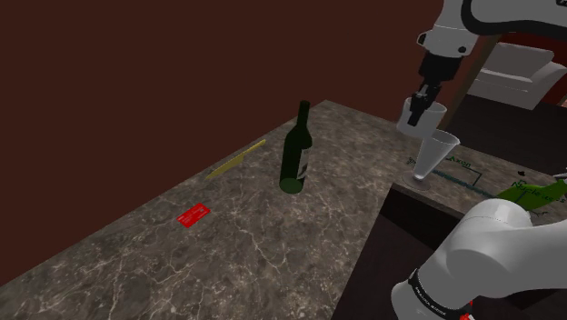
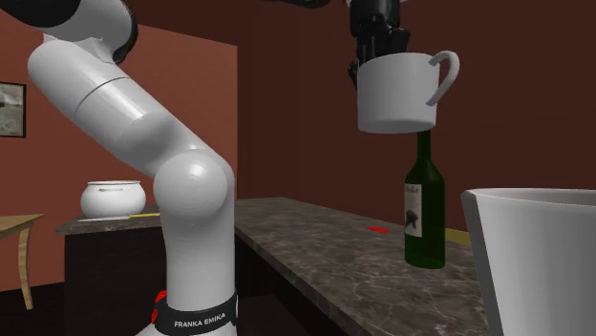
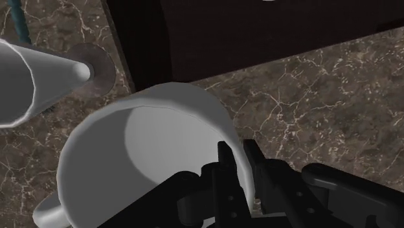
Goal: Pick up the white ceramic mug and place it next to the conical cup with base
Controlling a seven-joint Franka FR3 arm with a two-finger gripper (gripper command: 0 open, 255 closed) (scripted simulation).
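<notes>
Pinching the white mug (image 2: 396, 91) by its rim wall, my jaws hold it upright in the air, clear of the worktop (image 1: 254, 236). The conical cup (image 1: 434, 153) stands upright below, just past the mug's far side from my jaws. I judge a short, straight descent beside its base comes next.

Home kitchen: stone counter (image 1: 227, 241), wine bottle (image 1: 296, 150)
</notes>
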